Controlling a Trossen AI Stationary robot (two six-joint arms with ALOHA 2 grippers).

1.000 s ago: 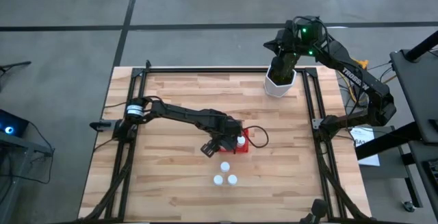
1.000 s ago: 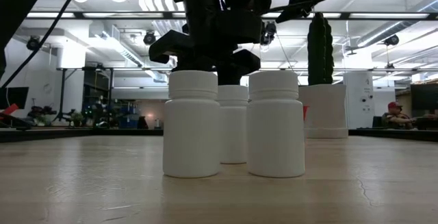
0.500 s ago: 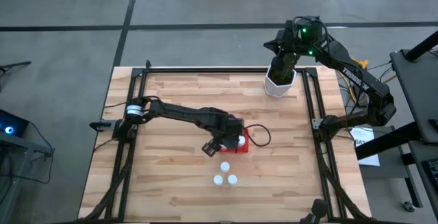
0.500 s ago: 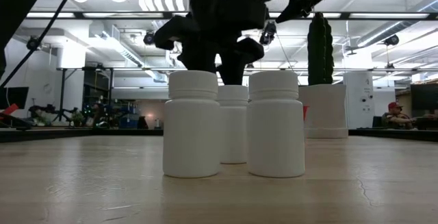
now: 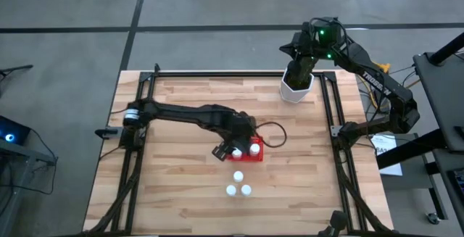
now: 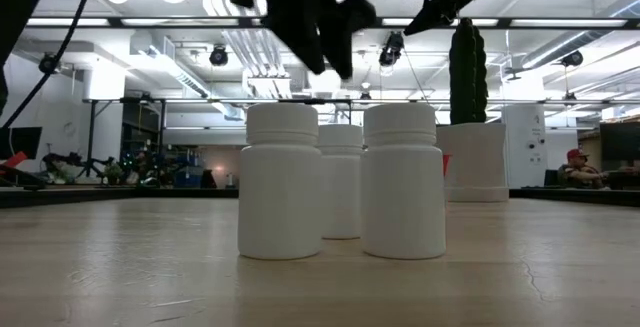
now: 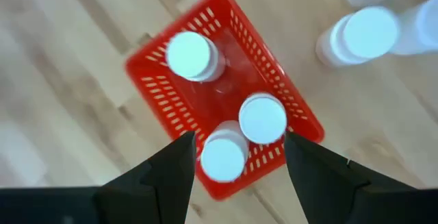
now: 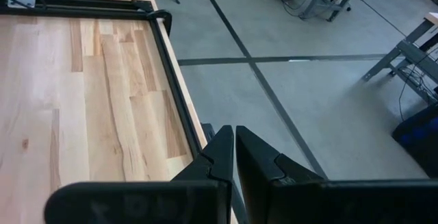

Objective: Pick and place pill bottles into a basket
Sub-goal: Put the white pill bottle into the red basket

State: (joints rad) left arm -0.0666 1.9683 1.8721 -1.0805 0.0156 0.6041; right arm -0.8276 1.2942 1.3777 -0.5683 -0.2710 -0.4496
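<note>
Since half a second ago the left gripper [image 5: 235, 148] has risen; in the low view it now sits higher, clear above the caps, where before it hung just behind them. Its fingers [image 7: 161, 183] are spread apart and hold nothing, and it hovers over the red basket [image 5: 253, 156] near the middle of the table [image 5: 181, 193]. In the left wrist view the basket [image 7: 287, 111] holds three upright white bottles [image 7: 263, 119], two close to one short wall and one near the opposite corner, with free floor between them. Three more bottles [image 5: 238, 185] stand in a tight cluster on the bare wood, near the basket on the front side but apart from it. Wide open table lies to both sides of this cluster. The right gripper [image 5: 299, 48] waits at the far right edge above the white cactus pot [image 5: 296, 89], its fingers [image 8: 217, 157] pressed together and empty, well apart from the bottles.
</note>
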